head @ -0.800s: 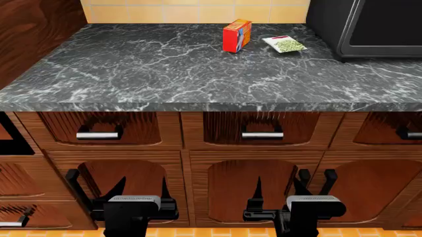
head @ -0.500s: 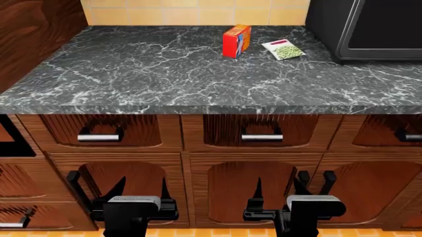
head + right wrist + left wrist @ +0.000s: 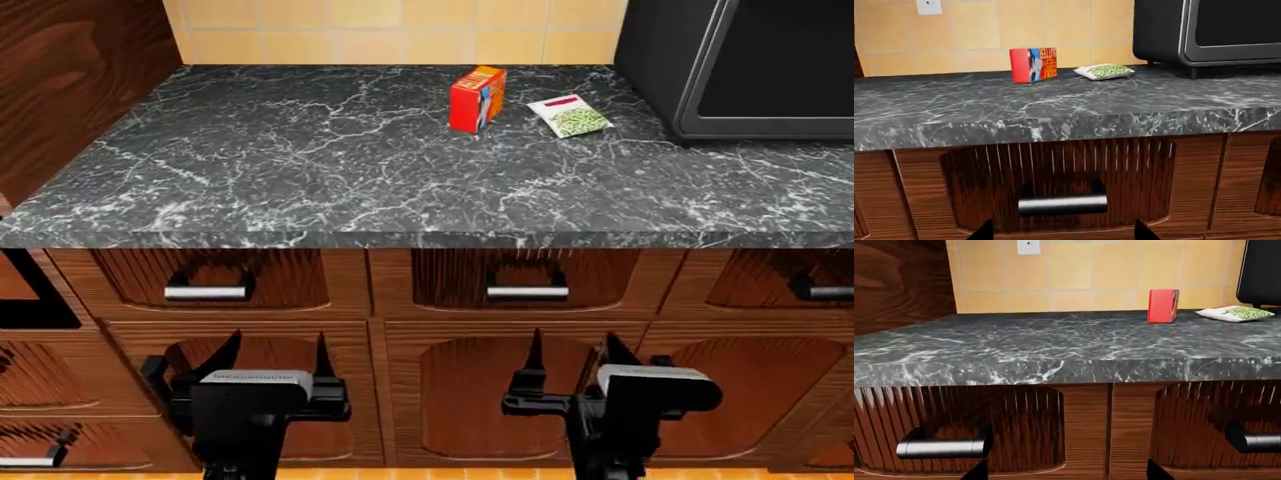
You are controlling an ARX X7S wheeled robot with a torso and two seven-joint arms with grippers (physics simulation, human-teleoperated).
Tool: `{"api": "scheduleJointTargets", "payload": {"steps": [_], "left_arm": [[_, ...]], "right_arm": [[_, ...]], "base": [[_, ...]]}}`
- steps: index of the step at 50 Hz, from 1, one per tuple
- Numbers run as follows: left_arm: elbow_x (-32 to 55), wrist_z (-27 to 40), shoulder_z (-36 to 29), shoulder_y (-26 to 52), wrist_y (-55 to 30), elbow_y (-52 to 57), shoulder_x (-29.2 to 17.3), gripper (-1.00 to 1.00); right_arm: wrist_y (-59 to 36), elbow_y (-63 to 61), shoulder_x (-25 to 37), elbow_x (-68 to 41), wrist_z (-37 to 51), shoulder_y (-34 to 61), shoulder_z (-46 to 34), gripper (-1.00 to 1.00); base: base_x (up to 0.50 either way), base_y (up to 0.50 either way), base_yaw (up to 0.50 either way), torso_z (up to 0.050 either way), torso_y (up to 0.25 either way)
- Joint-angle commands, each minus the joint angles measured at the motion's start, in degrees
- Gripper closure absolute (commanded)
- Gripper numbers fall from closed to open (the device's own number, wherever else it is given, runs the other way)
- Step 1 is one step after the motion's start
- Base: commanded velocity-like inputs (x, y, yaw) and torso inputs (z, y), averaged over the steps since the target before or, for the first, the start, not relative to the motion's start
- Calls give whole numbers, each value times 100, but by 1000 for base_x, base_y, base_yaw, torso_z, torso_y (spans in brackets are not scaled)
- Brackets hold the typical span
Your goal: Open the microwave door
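Microwave door (image 3: 781,60), one dark glass panel in a black frame, stood shut at the dark marble worktop's (image 3: 334,160) far right. One red carton (image 3: 477,98) and one pea packet (image 3: 571,115) lay beside it. Both grippers, left (image 3: 274,362) and right (image 3: 574,358), hung below with fingers spread, holding nothing.

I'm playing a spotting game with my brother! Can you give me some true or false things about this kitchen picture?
1. The microwave door is shut. True.
2. The red box lies flat on the counter. False: it stands upright.
3. The bag of green peas sits between the red box and the microwave. True.
4. The right gripper holds a drawer handle. False: its fingers are open and empty, in front of the cabinets.
5. The left gripper is above the counter. False: it is below the counter edge.
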State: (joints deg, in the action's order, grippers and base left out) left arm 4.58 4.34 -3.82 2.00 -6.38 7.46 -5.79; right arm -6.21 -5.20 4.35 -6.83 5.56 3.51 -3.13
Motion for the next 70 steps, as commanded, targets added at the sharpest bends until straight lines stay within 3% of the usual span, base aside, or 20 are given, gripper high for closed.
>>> {"api": "scheduleJointTargets", "payload": {"steps": [1,21,35,43,70], "left_arm": [[349,57,268,706,-1618,1664,-460,-100],[1193,224,921,4099,-4479,3903,-1115,-100],[2289,463,1636,6402,-6776,5213,-998,-100],[2755,765,1741,6408,-6775,5167,-1076,-100],[3140,1116,1805,6311,-6599,5084,-1282,-100]], "right_arm": [[-1079,-1010,244,-290,274,898,167,-100],[-3666,-3377,1002,-889,656,3597,704,-100],[-5624,-4973,913,-1900,988,5409,1256,-100],[-5491,-4989,893,-1903,1012,5221,1109,-100],[-5503,-4974,1067,-1949,1147,5154,876,-100]], "base": [[0,0,0,50,0],[0,0,0,50,0],[0,0,0,50,0],[0,65,0,29,0],[0,500,0,0,0]]}}
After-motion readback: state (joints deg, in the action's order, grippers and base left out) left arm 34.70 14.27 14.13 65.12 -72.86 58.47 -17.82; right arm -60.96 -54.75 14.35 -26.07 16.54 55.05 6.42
